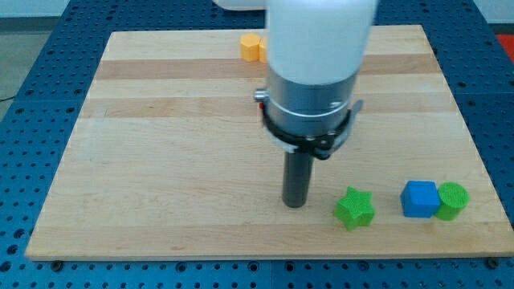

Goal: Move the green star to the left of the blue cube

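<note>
- Desk [161, 120]: pale wooden board with lengthwise grain bands, lying on a blue perforated base [24, 265] that shows on all sides.
- Arm [321, 48]: wide white housing coming down from the view's top, ending in a grey collar with a black ring; hides part of the desk's upper middle.
- Rod [296, 177]: dark, straight, upright, dropping from under the collar.
- My tip [295, 205]: down at the desk, low and slightly right of centre, just left of the green star and level with it; narrow strip of bare wood between them, so apart, not touching.
- Hand: none on this rig, only the rod, so nothing to call wide, narrow or holding.
- Green star [354, 209]: near the view's bottom edge, right of my tip and left of the blue cube, with a clear gap to the cube.
- Blue cube [420, 199]: further toward the view's right, almost level with the star, a touch higher in the view.
- Green cylinder [452, 201]: upright, pressed against the cube's right side, close to the desk's right edge.
- Orange block [253, 47]: near the desk's top edge, well apart from the others; right part hidden behind the arm, so shape unclear.
- Star, cube and cylinder: rough row along the bottom right, star at its left end.
</note>
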`<act>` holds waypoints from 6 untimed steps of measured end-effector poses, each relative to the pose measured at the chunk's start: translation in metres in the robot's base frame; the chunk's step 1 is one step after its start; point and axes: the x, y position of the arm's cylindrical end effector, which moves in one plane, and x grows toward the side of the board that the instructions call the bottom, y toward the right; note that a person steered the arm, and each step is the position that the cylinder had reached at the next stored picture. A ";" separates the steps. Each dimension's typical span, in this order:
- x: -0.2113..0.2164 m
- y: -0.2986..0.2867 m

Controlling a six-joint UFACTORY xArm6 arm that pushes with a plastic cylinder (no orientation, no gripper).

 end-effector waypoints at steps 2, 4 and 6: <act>0.028 0.037; 0.027 0.064; 0.027 0.097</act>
